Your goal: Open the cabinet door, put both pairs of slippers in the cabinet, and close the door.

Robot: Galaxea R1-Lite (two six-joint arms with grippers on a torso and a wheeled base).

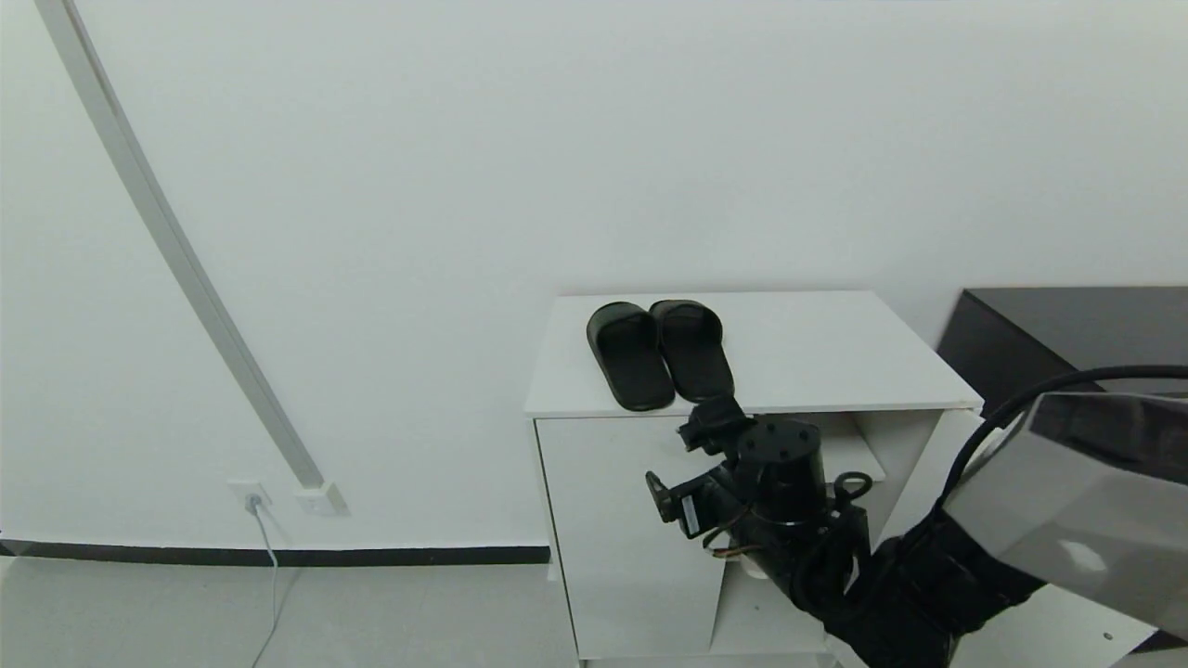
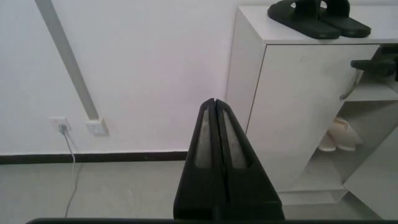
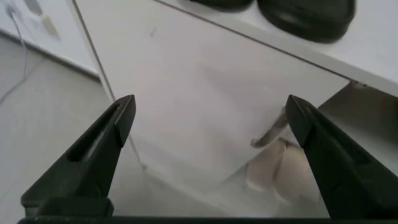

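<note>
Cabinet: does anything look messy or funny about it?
Nothing is spilled or broken. The black slippers lie neatly side by side on top of the cabinet, not inside it. Its right side stands open, with a pale pair of slippers low down inside.

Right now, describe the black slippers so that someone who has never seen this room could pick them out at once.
Find the white cabinet against the white wall. On its top, towards the left front edge, the black slippers lie side by side. Unlike the pale slippers inside the cabinet's open half, these are black and out on top.
</note>
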